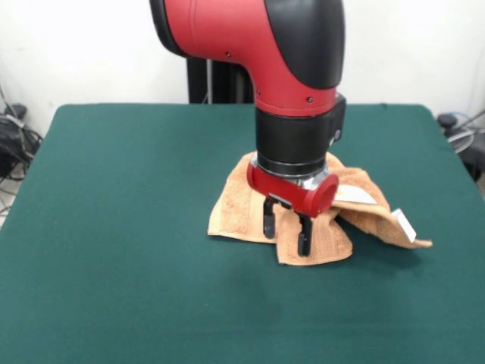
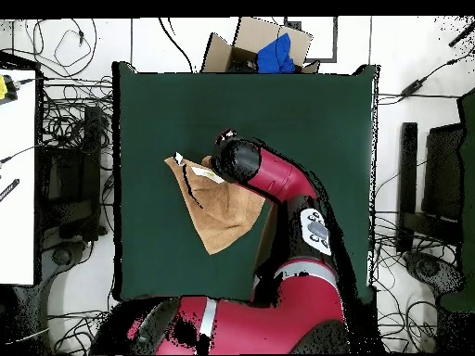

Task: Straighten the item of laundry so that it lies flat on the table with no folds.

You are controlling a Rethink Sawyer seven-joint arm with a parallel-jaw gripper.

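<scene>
Near the middle of the green bench, the peach towel lies rumpled, one flap folded over. The tool hangs at its near edge, fingers parted and holding nothing. Straightening looks under way; next, seize the overlapped flap and draw it outward.

The surface is a big dark green one, like soft felt. One thing lies on it: a small peach-orange towel, a bit right of the middle in the front view. The towel is not flat. It is bunched and folded over itself, with one corner sticking out to the side. A small white tag shows near that corner.
</scene>
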